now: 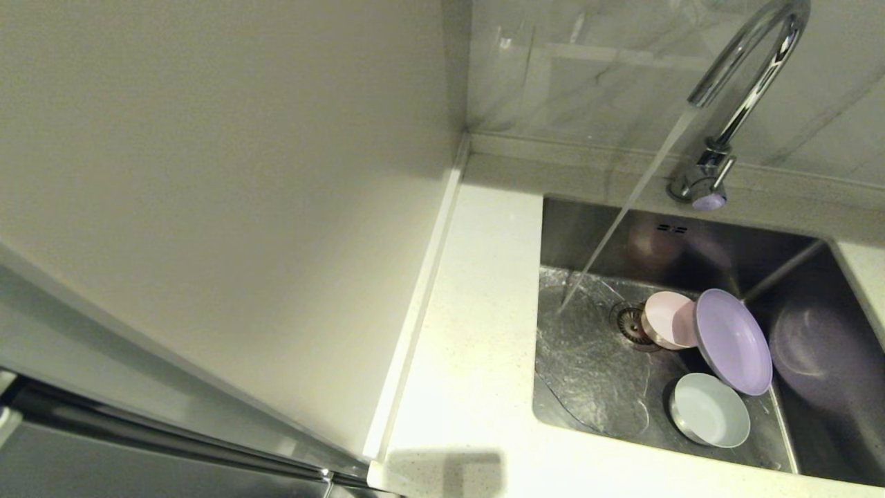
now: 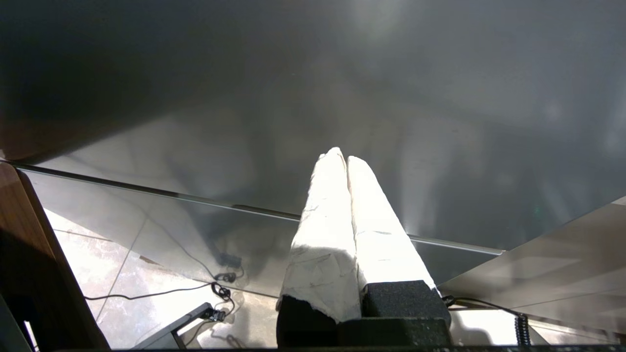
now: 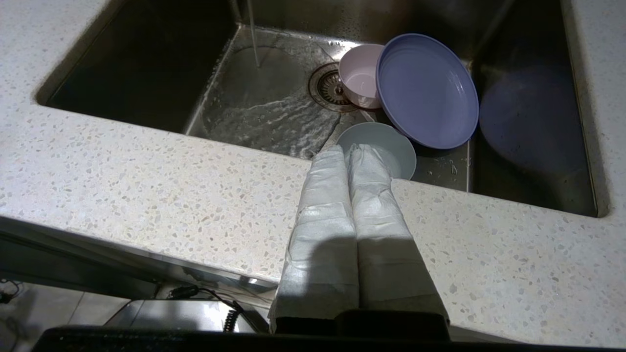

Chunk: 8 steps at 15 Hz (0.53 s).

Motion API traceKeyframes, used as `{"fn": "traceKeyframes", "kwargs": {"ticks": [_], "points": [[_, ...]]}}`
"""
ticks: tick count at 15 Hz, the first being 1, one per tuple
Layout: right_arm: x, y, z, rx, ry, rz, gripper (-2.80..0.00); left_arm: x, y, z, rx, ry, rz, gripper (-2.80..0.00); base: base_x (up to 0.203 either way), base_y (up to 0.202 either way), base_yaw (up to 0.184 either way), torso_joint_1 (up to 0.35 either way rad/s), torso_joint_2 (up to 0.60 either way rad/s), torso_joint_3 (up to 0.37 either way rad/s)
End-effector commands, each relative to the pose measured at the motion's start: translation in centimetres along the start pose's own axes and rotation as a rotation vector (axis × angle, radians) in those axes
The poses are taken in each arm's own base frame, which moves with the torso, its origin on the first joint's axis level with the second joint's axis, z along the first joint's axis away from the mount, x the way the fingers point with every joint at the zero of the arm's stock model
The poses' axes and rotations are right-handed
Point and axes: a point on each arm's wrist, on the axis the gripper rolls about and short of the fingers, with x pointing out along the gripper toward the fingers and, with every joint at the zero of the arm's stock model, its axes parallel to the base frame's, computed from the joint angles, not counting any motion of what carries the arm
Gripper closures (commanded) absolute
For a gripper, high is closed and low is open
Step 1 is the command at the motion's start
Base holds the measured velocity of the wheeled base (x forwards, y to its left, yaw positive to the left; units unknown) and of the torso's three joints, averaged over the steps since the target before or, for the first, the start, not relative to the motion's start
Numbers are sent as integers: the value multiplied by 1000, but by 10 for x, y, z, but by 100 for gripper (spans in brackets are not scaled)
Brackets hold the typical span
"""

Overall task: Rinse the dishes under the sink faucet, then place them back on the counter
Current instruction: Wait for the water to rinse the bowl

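Running faucet (image 1: 743, 97), 3 dishes in sink (image 1: 594, 387), both grippers clenched, empty, no legible writing

The right gripper (image 3: 348, 150), its two white-wrapped fingers (image 3: 325, 205) pressed together, hangs over the white speckled stone counter (image 3: 146, 195) at the near rim of the brushed steel sink (image 3: 528, 161). In the basin water runs toward the round strainer drain (image 3: 326, 88). Three dishes lie beside it — a small pale pink bowl (image 3: 359, 73), a round lilac plate (image 3: 425, 90) leaning on it, and a pale blue-white bowl (image 3: 391, 146).
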Motion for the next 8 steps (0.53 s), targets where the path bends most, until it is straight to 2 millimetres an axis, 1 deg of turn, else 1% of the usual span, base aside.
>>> {"fn": "traceKeyframes", "kwargs": {"ticks": [1,2,3,4,6,7,8], "points": [[0,0,0,0,4,0,0,0,0,-1,-1,2,0,0,0,0,0,0,0,0],[0,0,1,-3,3,-2,0,0,0,-1,-1,2,0,0,0,0,0,0,0,0],[-2,0,10,-13,-23,-5,0,0,0,-1,-1,3,0,0,0,0,0,0,0,0],[-6,1,26,-28,-56,-7,0,0,0,-1,-1,2,0,0,0,0,0,0,0,0],[-5,3,66,-44,-41,-8,0,0,0,-1,-1,4,0,0,0,0,0,0,0,0],[1,4,95,-49,-11,-12,0,0,0,-1,-1,2,0,0,0,0,0,0,0,0],[12,6,124,-51,34,-18,0,0,0,-1,-1,3,0,0,0,0,0,0,0,0]]}}
